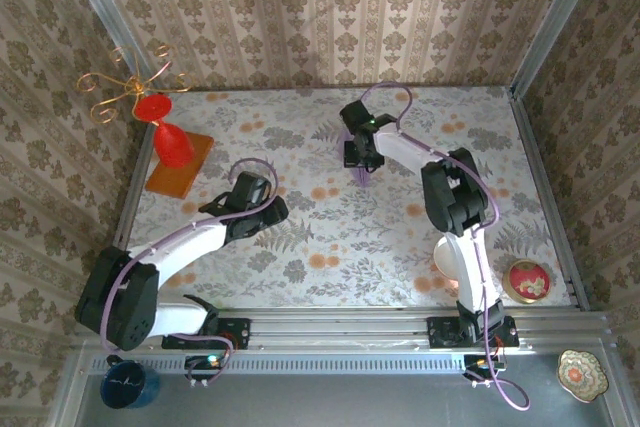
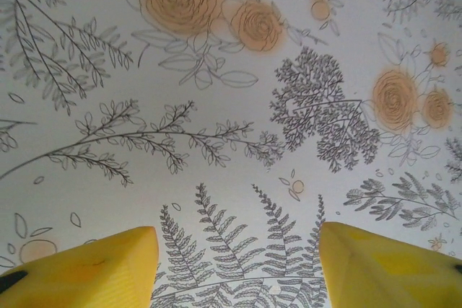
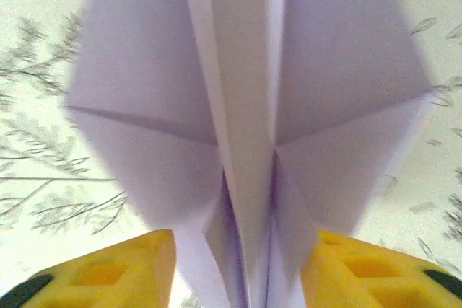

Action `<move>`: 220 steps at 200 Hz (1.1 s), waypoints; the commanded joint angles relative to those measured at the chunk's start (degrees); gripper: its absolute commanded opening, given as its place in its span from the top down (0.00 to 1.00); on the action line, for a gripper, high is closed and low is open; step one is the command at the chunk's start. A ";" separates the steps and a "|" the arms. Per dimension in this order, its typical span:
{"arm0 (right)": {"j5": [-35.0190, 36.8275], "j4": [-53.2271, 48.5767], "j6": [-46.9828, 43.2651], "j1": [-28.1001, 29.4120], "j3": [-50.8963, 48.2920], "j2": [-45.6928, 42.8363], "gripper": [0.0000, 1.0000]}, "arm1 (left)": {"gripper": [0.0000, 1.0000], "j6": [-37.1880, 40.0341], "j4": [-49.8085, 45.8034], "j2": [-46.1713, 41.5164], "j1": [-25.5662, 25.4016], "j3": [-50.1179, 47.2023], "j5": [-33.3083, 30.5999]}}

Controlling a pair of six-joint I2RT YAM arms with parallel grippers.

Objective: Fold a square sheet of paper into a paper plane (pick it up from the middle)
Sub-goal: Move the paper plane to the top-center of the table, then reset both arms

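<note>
Top view: the paper plane (image 1: 366, 179) lies on the flowered tablecloth (image 1: 300, 247) toward the far middle. It is mostly under the right gripper (image 1: 361, 159), with a lilac sliver showing just below it, so its outline is hard to make out. Left of the plane and well apart from it, the left gripper (image 1: 250, 194) hangs over bare cloth, with open cloth between the two. Far left of the plane, a red vase (image 1: 172, 142) stands on an orange mat (image 1: 182, 169) near the left wall, with a gold wire ornament (image 1: 125, 87) behind. Right of the plane and nearer the arm bases, a red dish (image 1: 527, 280) sits by the table's right edge, with the right arm between. Left wrist view: yellow fingers (image 2: 94, 268) held apart, printed ferns on bare cloth in the gap, finger bases cut off by the lower border. Right wrist view: the plane is close under the lens, creased flaps spread left and right. Its central fold runs down between the yellow fingers (image 3: 115, 272), which stand apart on either side. Cannot tell whether the pads touch the paper. The picture is blurred, the flap edges soft, and the plane's near end is cut off at the bottom.
</note>
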 commanded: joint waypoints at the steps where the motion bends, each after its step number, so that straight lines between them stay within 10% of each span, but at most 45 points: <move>1: -0.14 0.66 -1.26 -0.49 -3.09 -10.81 0.39 | 0.37 3.54 -3.45 -3.00 0.83 2.97 -3.22; 77: 18.88 19.17 -1.62 -5.27 -37.37 -45.23 0.00 | 0.07 15.02 -7.79 -18.08 6.65 0.74 -20.22; 140: 29.11 40.05 -4.23 -17.11 -68.69 -68.58 0.00 | 0.00 25.50 2.59 -27.95 15.54 -9.53 -27.81; 220: 20.00 65.38 -7.50 -25.89 -81.21 -57.16 0.00 | 0.00 40.07 24.78 -25.67 23.72 -17.82 -17.36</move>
